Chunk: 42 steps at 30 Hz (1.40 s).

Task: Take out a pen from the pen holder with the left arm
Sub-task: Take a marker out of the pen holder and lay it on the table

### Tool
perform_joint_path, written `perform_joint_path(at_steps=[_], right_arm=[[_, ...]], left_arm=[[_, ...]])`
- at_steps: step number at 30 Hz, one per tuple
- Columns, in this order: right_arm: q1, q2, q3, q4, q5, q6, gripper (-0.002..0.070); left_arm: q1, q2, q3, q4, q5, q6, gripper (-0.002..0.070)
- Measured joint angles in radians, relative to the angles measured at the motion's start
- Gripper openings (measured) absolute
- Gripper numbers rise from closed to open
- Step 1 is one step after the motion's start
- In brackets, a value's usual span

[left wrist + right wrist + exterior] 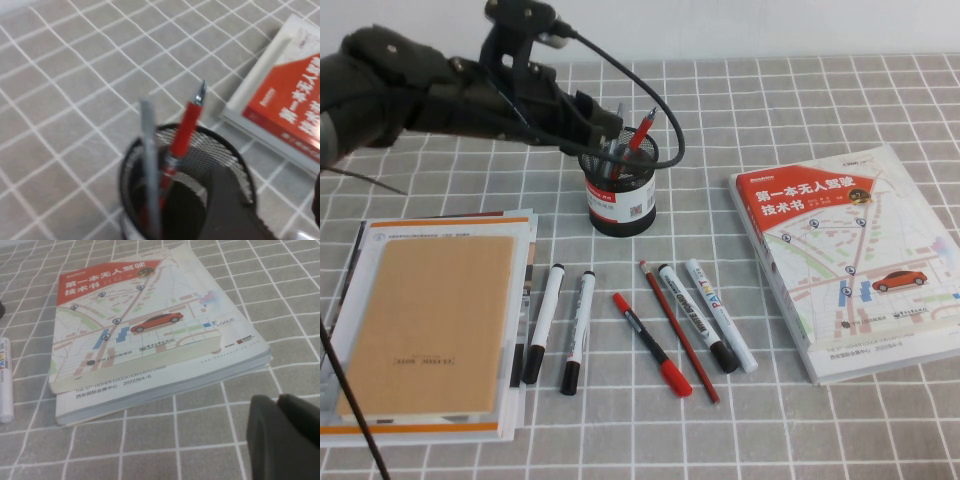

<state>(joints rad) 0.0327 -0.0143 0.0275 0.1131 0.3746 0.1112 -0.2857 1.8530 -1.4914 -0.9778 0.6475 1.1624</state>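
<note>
Camera layout.
High view looks down over the table (820, 100); left wrist view peers closely past the left gripper (603, 140) into the pen holder (620, 205); right wrist view, low behind the right gripper (277, 407), shares the book (150, 325).

Holder (622, 205) stands rear of centre on the table (820, 100), with pens (642, 130) in it. Left gripper (595, 125) is over its rim. Loose pens (692, 318) lie before it. Papers (430, 330) lie left, book (850, 260) right. Right gripper (285, 435) is near the book.

surface: grid-cloth table (840, 110) | on it: pen holder (620, 208), book (850, 260), paper stack (430, 330), six loose pens and markers (698, 318)
</note>
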Motion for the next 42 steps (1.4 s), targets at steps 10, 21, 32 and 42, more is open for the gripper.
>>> perform_joint_path(at_steps=[10,21,32,42], right_arm=[[0.000,0.000,0.000,0.000,0.000,0.000,-0.0012],[0.000,0.000,0.000,0.000,0.000,0.000,-0.0013],[0.000,0.000,0.000,0.002,0.000,0.000,-0.0013],[0.000,0.000,0.000,0.003,0.000,0.000,-0.0013]], left_arm=[[-0.002,0.060,-0.137,0.352,-0.027,-0.393,0.0320],[-0.046,0.104,-0.170,0.420,-0.084,-0.459,0.0328],[-0.049,0.185,-0.228,0.322,-0.139,-0.463,0.0473],[-0.061,0.265,-0.315,0.239,-0.139,-0.461,0.0482]])
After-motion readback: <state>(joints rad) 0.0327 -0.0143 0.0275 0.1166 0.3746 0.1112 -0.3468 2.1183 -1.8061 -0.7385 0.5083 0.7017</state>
